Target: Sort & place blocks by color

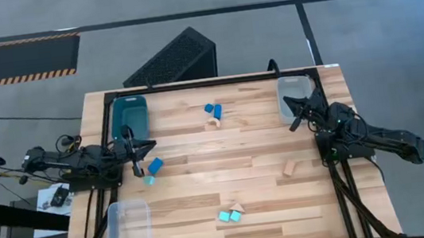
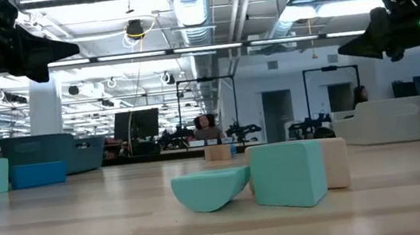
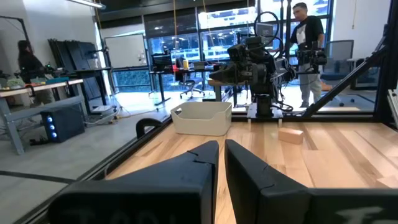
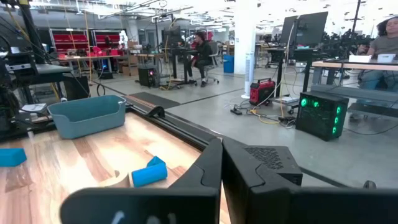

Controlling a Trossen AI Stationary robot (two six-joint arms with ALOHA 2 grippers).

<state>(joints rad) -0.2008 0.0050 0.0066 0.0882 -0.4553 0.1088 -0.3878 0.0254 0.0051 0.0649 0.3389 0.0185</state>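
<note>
The sorting looks like it has hardly begun, because the small chunky blocks lie scattered on the pale wooden surface (image 1: 202,176) and none shows inside a bin. The left hand (image 1: 137,153) hangs beside the teal plastic bin (image 1: 129,115), with its two dark fingers (image 3: 186,168) close together and nothing between them. The right hand (image 1: 301,112) waits by the whitish-grey plastic bin (image 1: 293,98) at the far right, fingers also together and empty. Just beside the left hand sit a deep blue block (image 1: 155,166) and a small light turquoise block (image 1: 149,180). The blue one looks like the likely first pick, so the hand would need to open, drop over it and pinch its short sides. Its long side runs slantwise across the surface. Another blue block (image 1: 217,112) lies near the far middle, long side pointing toward the near edge. A pale tan wooden block (image 1: 289,167) rests tilted on the right, and two turquoise blocks (image 1: 229,215) sit near the front.
</note>
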